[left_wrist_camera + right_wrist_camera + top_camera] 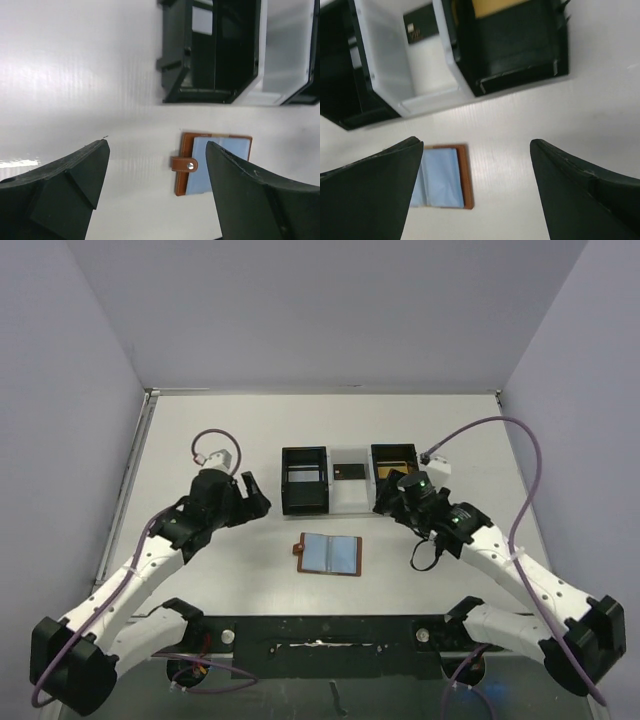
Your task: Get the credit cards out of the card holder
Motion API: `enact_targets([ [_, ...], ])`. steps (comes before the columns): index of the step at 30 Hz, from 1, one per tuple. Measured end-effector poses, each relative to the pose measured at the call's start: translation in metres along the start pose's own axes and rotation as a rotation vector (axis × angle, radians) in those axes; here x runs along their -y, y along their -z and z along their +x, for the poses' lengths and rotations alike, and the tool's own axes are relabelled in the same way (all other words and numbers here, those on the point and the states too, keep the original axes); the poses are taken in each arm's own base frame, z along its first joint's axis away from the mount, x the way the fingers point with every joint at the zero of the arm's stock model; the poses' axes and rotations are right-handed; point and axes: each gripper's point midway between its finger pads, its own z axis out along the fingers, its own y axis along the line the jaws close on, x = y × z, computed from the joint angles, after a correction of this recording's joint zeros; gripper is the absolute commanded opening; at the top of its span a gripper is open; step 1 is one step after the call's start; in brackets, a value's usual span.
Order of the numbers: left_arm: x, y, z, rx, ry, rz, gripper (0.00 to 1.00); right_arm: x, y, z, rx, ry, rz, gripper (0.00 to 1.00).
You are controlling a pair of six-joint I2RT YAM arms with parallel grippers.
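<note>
The card holder (330,555) lies open and flat on the table between the two arms, blue-grey pockets up and snap tab (184,163) to its left. It also shows in the left wrist view (215,160) and the right wrist view (442,177). A gold-tan credit card (393,452) lies in the right black compartment of the tray and appears at the top of the right wrist view (495,6). My left gripper (255,495) (156,145) hovers open and empty, left of the tray. My right gripper (385,502) (476,144) is open and empty by the tray's right front corner.
The black-and-white three-compartment tray (305,508) stands behind the card holder. A small black card (348,471) (420,30) lies in its white middle compartment. A white connector with a cable (215,455) sits on my left arm. Grey walls close in the table.
</note>
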Motion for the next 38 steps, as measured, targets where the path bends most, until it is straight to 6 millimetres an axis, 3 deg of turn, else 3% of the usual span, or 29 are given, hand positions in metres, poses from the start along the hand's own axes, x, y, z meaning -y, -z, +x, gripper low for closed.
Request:
enact_targets([
  [5,-0.028,0.025,-0.051,0.148,0.073,-0.079,0.79,0.018,0.035,-0.066,0.296,0.057,0.010,0.99],
  [9,-0.038,0.045,-0.081,0.248,0.084,-0.166,0.79,0.029,0.069,-0.105,0.489,0.116,0.027,0.98],
  [15,-0.050,0.093,-0.129,0.428,0.099,-0.312,0.79,0.038,0.122,-0.154,0.680,0.191,0.078,0.98],
  [21,-0.049,0.147,-0.175,0.595,0.104,-0.387,0.79,0.038,0.169,-0.197,0.807,0.213,0.133,0.98],
  [25,-0.048,0.164,-0.188,0.644,0.093,-0.408,0.79,0.047,0.167,-0.209,0.809,0.241,0.190,0.98],
  [30,-0.051,0.163,-0.186,0.629,0.063,-0.428,0.79,0.069,0.136,-0.226,0.698,0.218,0.235,0.98],
  [34,-0.051,0.161,-0.185,0.618,0.047,-0.430,0.79,0.067,0.109,-0.213,0.589,0.227,0.191,0.98],
  [38,-0.051,0.162,-0.185,0.618,0.044,-0.430,0.79,0.060,0.107,-0.206,0.559,0.234,0.136,0.98],
])
